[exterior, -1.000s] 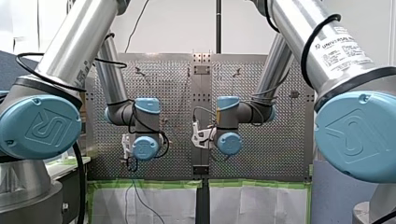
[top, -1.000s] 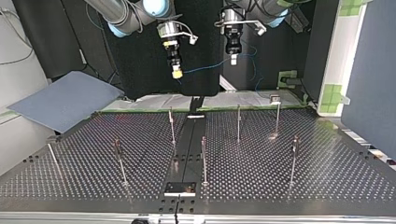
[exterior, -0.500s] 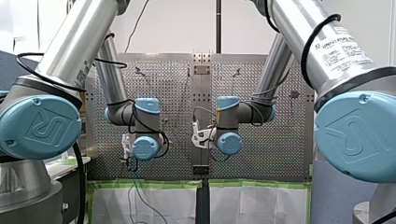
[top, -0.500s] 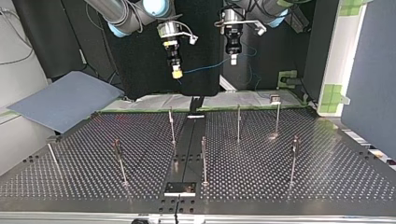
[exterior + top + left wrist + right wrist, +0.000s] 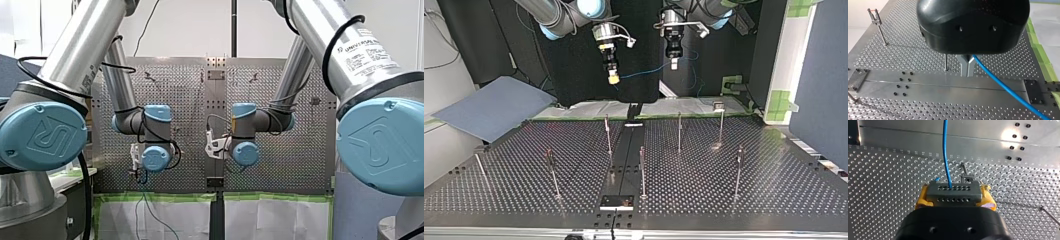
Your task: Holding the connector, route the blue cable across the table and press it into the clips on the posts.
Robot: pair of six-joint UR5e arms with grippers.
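While my right gripper (image 5: pixel 954 190) clamps the connector (image 5: pixel 954 197) and my left gripper (image 5: pixel 967 68) pinches the blue cable (image 5: pixel 1003 87), the cable hangs aloft, clear of the posts (image 5: pixel 608 135). Routing appears not yet begun; the next move calls for lowering the span into a first clip (image 5: pixel 874 16).

cable (image 5: pixel 946 152) blue | connector (image 5: pixel 953 192) grey, dotted holes | pads (image 5: pixel 921 200) yellow | table (image 5: pixel 898 50) silver, perforated | tape (image 5: pixel 1041 53) green

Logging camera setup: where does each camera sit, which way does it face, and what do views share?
Front view: behind the shoulders, facing over the table; my left arm, my right arm show.
Top view: across the table, facing the arms; my right gripper, my left gripper hang there.
Left wrist view: along my left gripper, down at the table.
Right wrist view: over my right gripper clamping the connector.
Shared: blue cable, in top and both wrist views.
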